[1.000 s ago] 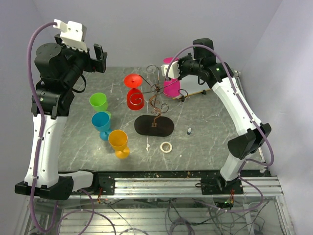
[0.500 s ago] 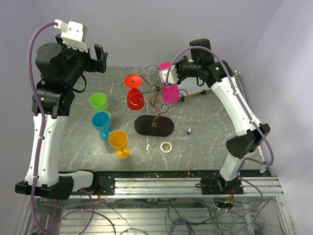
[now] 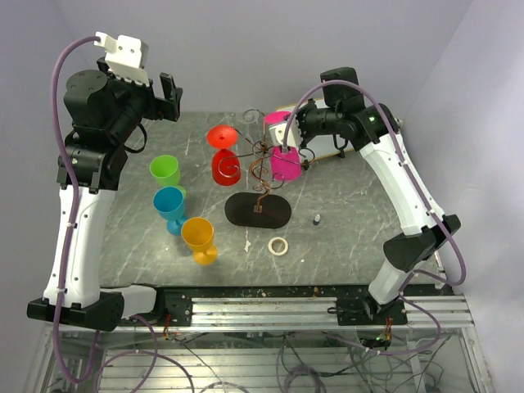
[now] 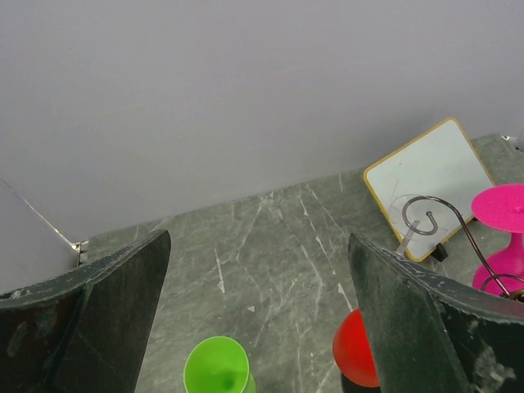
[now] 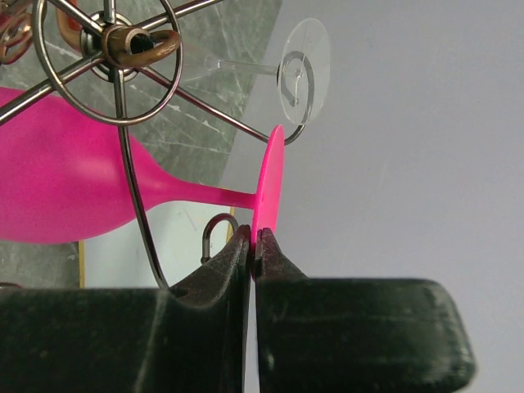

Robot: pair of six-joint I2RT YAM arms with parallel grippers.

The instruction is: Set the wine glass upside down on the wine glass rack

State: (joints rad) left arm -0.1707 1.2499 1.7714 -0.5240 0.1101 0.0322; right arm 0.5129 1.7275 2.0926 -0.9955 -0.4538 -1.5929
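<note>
The pink wine glass (image 3: 285,162) hangs upside down, bowl low and foot (image 3: 276,119) on top, at the right side of the wine glass rack (image 3: 260,151), whose black oval base (image 3: 258,210) lies on the table. My right gripper (image 3: 290,124) is shut on the rim of the pink foot (image 5: 270,184); its fingertips (image 5: 254,240) pinch it from the right. A rack wire loop (image 5: 131,188) crosses in front of the pink bowl (image 5: 57,196) near the stem. My left gripper (image 3: 168,92) stays high at the far left, open and holding nothing (image 4: 258,246).
A red glass (image 3: 223,157) hangs upside down on the rack's left side. A clear glass foot (image 5: 301,70) shows beside the rack hub. Green (image 3: 164,169), blue (image 3: 169,202) and orange (image 3: 198,236) glasses stand at the left. A tape roll (image 3: 278,246) lies in front. A white board (image 4: 430,184) leans behind the rack.
My right gripper has carried the pink glass closer in to the rack's right arm. The left arm has barely moved.
</note>
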